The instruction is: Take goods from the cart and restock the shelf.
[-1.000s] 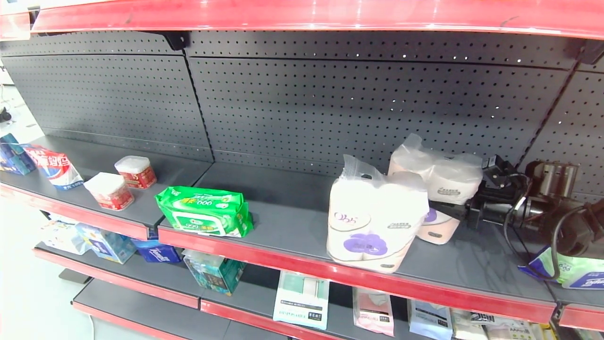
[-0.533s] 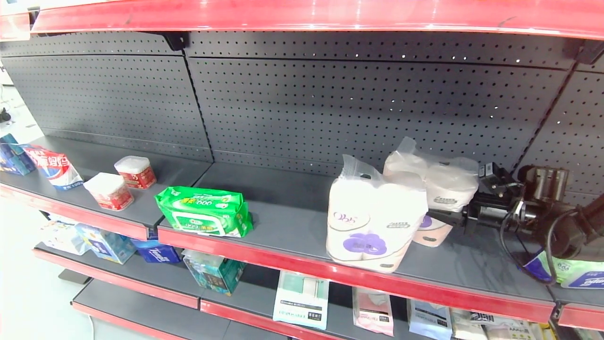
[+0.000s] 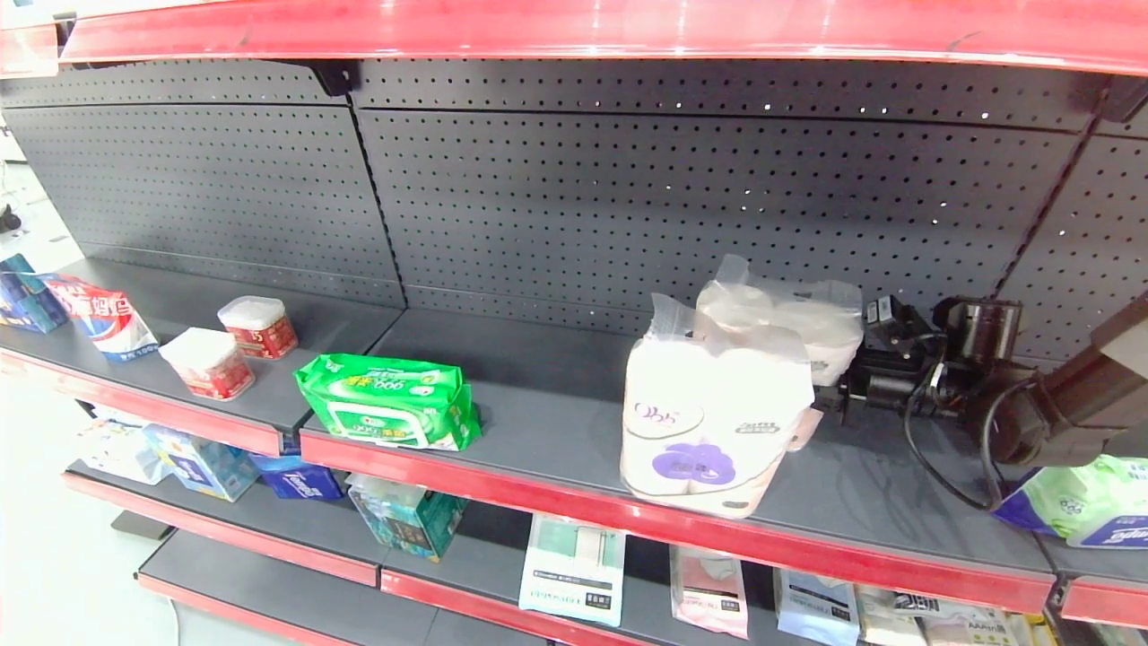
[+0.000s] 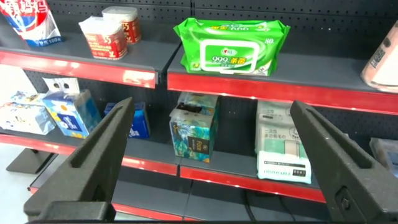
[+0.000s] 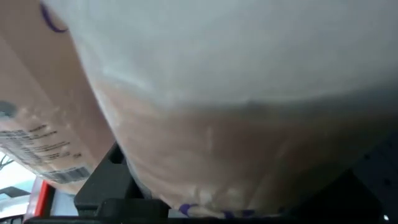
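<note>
A plastic-wrapped toilet paper pack [image 3: 789, 316] is in my right gripper [image 3: 832, 384], which is shut on it from the right, low over the grey shelf board [image 3: 547, 377]. It is partly hidden behind a second, matching toilet paper pack [image 3: 708, 417] standing at the shelf's front edge. In the right wrist view the held pack [image 5: 217, 93] presses close between the dark fingers [image 5: 106, 186]. My left gripper [image 4: 211, 106] is open with nothing between its fingers, in front of the lower shelves.
A green wipes pack [image 3: 387, 401] lies left of the rolls, with two red-and-white tubs [image 3: 208, 363] farther left. Another soft pack [image 3: 1090, 502] sits at the right end under my arm. Bare board lies between the wipes and the rolls. Lower shelves hold several goods.
My right gripper has carried its toilet paper pack leftward and deeper onto the shelf, so it now sits behind the front pack. Nothing else on the shelf moved.
</note>
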Robot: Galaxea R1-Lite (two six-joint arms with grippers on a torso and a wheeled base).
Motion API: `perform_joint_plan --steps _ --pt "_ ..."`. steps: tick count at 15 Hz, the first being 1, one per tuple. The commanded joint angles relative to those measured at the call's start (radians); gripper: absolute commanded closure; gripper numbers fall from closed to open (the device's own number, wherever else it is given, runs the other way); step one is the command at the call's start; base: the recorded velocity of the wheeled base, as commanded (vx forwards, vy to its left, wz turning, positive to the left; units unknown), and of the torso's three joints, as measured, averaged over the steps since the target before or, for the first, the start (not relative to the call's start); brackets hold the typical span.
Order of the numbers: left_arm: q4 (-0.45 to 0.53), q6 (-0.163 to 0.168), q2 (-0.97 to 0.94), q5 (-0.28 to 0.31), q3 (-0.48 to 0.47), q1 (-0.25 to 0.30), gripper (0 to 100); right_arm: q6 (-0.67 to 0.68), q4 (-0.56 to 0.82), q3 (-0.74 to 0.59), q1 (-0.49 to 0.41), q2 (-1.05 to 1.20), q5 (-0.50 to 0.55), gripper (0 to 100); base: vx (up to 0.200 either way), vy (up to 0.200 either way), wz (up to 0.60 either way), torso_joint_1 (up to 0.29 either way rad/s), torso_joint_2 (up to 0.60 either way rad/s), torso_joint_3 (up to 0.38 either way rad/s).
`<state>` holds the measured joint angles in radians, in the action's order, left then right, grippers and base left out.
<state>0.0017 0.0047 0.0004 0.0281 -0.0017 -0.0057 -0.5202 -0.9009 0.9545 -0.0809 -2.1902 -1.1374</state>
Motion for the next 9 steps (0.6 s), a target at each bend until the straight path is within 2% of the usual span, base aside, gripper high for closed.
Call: perform_joint_plan --steps 1,9 --pt "0.000 0.000 0.000 0.000 0.000 0.000 0 0.002 -0.001 0.035 0.006 -0.031 -0.016 100 0.000 0.000 0.00 0.000 0.00 0.000" --pt "0.000 0.000 0.000 0.000 0.000 0.000 0 0.023 -0.001 0.087 0.059 -0.066 -0.025 100 0.000 0.000 0.00 0.000 0.00 0.000"
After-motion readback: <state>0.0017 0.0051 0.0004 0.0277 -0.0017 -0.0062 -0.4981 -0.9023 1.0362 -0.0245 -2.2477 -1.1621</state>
